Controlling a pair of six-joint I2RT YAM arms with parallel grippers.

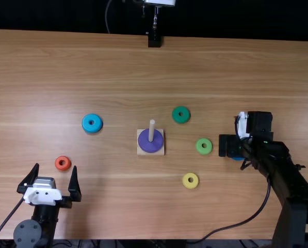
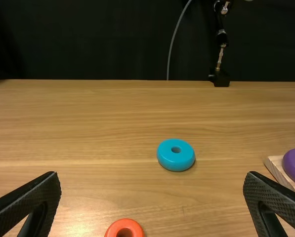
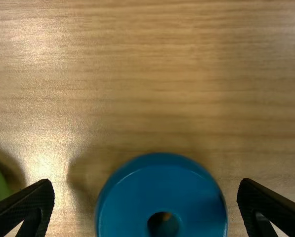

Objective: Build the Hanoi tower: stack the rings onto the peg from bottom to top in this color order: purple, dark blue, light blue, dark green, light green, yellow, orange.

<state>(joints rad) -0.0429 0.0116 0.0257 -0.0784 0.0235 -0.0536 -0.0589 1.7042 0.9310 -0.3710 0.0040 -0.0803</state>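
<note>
Directly beneath the right gripper [image 3: 146, 182], the dark blue ring [image 3: 162, 185] lies flat on the wooden bench [image 1: 117, 62]. Seen from the right wrist, the ring sits between the two fingers, with bare wood showing on either side, so neither finger touches it. Being round, with a hole through the middle, it has no long axis to line up with. The right arm is clearly the nearer one.

The right gripper's fingers are spread wider than the ring and hold nothing. The next move probably calls for lowering a little, if the fingertips are above the ring's sides, then closing evenly; an off-centre grip could push the ring aside.

In the top view, the ring's destination is to the left of that gripper: an upright peg [image 1: 151, 129] on a square wooden base [image 1: 141, 151], with the purple ring [image 1: 149, 147] around it. The dark green ring [image 1: 177, 118], light green ring [image 1: 199, 149] and yellow ring [image 1: 185, 184] lie separately between peg and right arm.

Across the bench, the left gripper [image 1: 55, 166] is empty, its fingers well apart. The orange ring [image 1: 58, 166] is near its fingertips; the light blue ring [image 1: 87, 127] lies farther out, toward the peg.
</note>
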